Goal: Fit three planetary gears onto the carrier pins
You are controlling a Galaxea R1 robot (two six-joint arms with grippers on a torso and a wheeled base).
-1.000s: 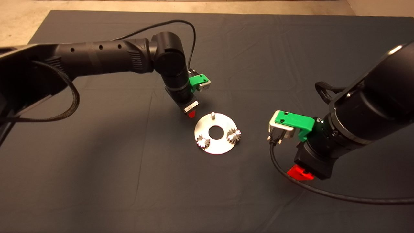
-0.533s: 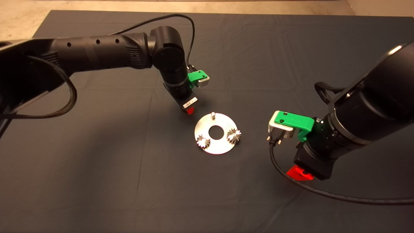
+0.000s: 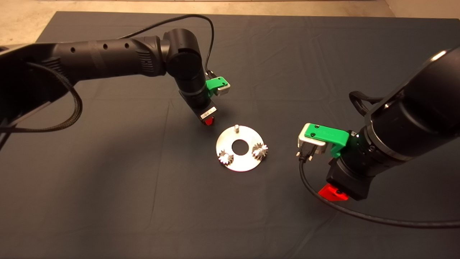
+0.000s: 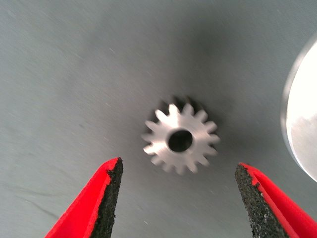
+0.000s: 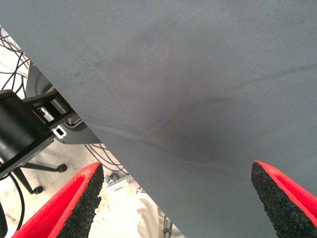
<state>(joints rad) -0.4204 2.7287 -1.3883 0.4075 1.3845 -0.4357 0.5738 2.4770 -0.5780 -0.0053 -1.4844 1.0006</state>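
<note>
Left hand is held open over the third gear, lying flat on the surface just beside the disc. Thin flat gear: slip or tilt is risked if pinched off-centre. Right hand is parked open.

A dark mat covers the worktop, creased in faint lines. Near its middle lies a shiny round disc, flat on the mat. Just beside the disc, toward the far left corner, 1 loose gear lies flat on the mat.
</note>
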